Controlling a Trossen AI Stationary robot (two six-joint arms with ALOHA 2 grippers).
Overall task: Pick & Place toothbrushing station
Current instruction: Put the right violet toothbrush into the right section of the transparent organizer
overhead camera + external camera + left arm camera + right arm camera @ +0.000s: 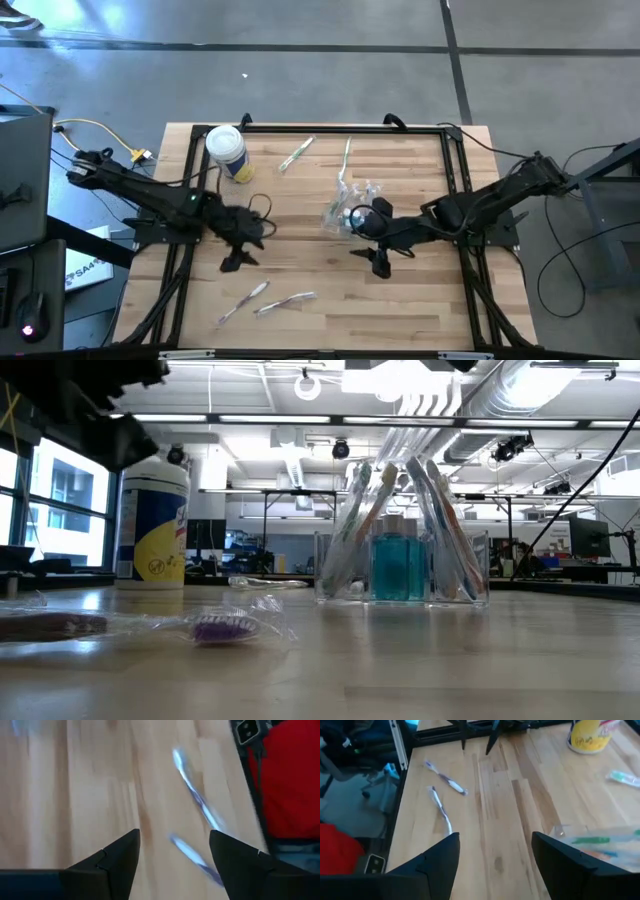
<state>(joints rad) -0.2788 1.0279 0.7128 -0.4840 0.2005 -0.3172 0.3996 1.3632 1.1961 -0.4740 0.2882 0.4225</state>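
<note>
The toothbrushing station, a clear boxy holder with several toothbrushes and a blue bottle in it, stands upright on its base at the table's middle right. My right gripper hovers open just to the near side of it. In the right wrist view the station shows beside that gripper's fingers, apart from them. My left gripper hangs open over bare wood at the middle left. Its wrist view looks past the gripper at two wrapped toothbrushes lying flat.
A white tub with a yellow label stands at the far left. Wrapped toothbrushes lie loose: one at the far middle and two near the front edge. A black frame runs along the table's edges.
</note>
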